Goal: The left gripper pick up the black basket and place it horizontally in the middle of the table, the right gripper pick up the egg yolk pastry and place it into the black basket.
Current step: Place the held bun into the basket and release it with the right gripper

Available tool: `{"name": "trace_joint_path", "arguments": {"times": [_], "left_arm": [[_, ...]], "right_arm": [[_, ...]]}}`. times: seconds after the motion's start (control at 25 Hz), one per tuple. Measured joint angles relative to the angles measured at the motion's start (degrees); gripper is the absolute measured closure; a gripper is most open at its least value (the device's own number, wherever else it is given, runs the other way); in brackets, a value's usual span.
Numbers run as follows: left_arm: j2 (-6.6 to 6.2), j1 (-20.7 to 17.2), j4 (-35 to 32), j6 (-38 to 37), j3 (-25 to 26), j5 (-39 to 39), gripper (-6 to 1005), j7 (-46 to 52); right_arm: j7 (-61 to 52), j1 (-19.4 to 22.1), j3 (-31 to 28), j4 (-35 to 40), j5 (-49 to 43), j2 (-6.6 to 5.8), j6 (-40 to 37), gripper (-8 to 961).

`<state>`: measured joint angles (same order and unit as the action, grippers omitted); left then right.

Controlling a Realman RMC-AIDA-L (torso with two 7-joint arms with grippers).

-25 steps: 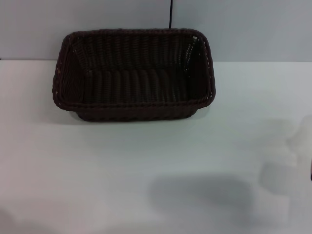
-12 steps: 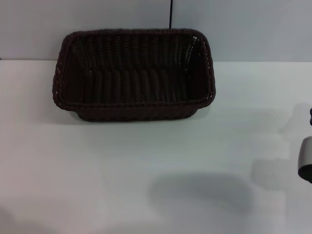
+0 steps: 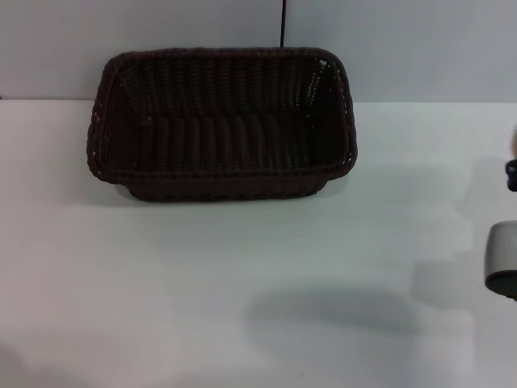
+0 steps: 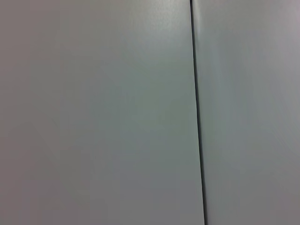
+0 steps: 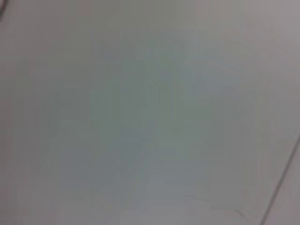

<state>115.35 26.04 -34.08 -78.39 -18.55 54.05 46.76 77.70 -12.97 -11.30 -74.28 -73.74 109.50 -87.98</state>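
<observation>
The black basket stands upright on the white table at the back middle, long side across, and it holds nothing. Only the edge of my right arm shows at the far right in the head view: a grey-white wrist section and, farther back, a black part of the right gripper, well to the right of the basket. A sliver of the egg yolk pastry shows at the right edge of the head view. The left gripper is out of view; the left wrist view shows only a grey wall.
A grey wall with a dark vertical seam stands right behind the table; the seam also shows in the left wrist view. The right wrist view shows only a pale plain surface.
My right arm has come into the head view from the right edge and moved a little further in and back. The basket has not moved.
</observation>
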Motion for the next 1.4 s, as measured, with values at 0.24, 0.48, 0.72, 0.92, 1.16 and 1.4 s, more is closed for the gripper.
{"name": "trace_joint_path", "arguments": {"times": [0.24,0.48,0.72,0.92,1.16,1.4], "left_arm": [[0.23,0.0,0.1,0.1,0.0,0.1,241,0.0],[0.4,0.1,0.1,0.2,-0.1,0.1,241,0.0],[1.04,0.1,0.1,1.1,-0.1,0.1,241,-0.4],[1.38,0.2,0.1,1.5,-0.1,0.1,241,-0.8],[1.98,0.2,0.1,1.5,0.3,0.0,241,-0.9],[2.41,0.2,0.3,1.5,0.4,0.0,241,-0.9]], "right_arm": [[0.0,-0.6,-1.9,1.5,-3.6,-0.23,4.4,931],[-0.3,-0.6,-4.9,3.5,-8.4,-0.68,9.7,931],[-1.1,-0.5,-10.4,6.1,-15.9,-0.11,17.3,932],[-3.1,-0.5,-13.3,7.0,-20.8,-0.08,21.8,932],[-7.0,-0.9,-18.3,9.4,-30.1,1.34,28.7,932],[-13.2,-1.1,-24.4,10.4,-42.4,2.68,39.1,932]]}}
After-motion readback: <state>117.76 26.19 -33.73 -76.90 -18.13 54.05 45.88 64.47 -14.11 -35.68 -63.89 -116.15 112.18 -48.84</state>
